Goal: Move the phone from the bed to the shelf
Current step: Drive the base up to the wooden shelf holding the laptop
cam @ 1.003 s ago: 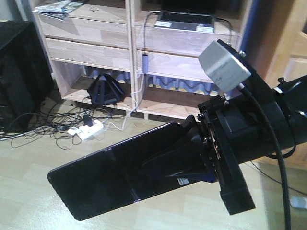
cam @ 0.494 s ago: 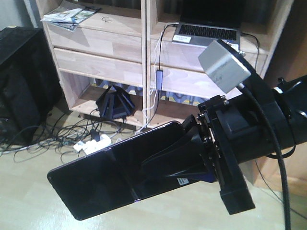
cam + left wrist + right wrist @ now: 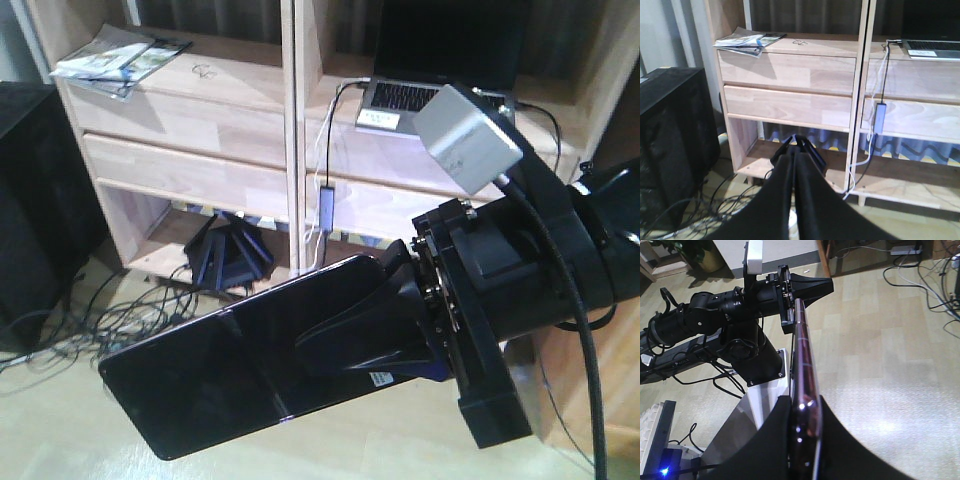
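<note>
My right gripper (image 3: 345, 345) is shut on the phone (image 3: 225, 375), a slim black glossy slab with a crease, held out slanting down to the left above the floor. The right wrist view shows the phone (image 3: 804, 360) edge-on, pinkish rim up, clamped between the two black fingers of the right gripper (image 3: 804, 402). My left gripper (image 3: 793, 156) is shut with nothing in it, pointing at the shelf (image 3: 825, 46); it also shows as the left gripper (image 3: 829, 284) in the right wrist view. The shelf (image 3: 220, 78) of pale wood stands straight ahead. The bed is out of view.
On the shelf boards lie magazines (image 3: 115, 58) at the left and a grey laptop (image 3: 405, 98) with cables at the right. A black triangular object (image 3: 232, 258) sits on the bottom board. A black cabinet (image 3: 40, 200) stands at the left, and tangled cables (image 3: 110, 320) cover the floor.
The shelving unit has slid down and grown larger in the front view as the robot comes closer. The phone stays in the right gripper in the same pose.
</note>
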{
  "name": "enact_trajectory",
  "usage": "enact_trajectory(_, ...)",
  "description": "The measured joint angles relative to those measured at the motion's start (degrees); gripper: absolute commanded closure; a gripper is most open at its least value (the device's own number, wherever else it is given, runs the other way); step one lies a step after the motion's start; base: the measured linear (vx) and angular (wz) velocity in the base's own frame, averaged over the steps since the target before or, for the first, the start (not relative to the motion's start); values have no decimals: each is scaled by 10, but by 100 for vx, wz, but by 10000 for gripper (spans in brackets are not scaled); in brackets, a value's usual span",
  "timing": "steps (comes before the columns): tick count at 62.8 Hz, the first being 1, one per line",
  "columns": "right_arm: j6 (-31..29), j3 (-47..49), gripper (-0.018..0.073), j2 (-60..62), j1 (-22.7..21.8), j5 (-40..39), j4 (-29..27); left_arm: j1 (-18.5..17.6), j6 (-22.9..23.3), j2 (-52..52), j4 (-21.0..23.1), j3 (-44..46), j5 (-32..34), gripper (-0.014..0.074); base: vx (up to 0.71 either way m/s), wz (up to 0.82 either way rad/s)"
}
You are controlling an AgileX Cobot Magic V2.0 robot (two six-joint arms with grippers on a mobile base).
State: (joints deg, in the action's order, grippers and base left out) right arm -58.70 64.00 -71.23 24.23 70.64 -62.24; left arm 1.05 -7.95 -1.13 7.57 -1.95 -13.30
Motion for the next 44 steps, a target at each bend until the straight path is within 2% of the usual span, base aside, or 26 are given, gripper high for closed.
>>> enact_trajectory(26,0,0,563,0,0,0,0,0,0,0,0,0,0,596,34,-7)
enact_trajectory(44,0,0,563,0,0,0,0,0,0,0,0,0,0,596,30,-21)
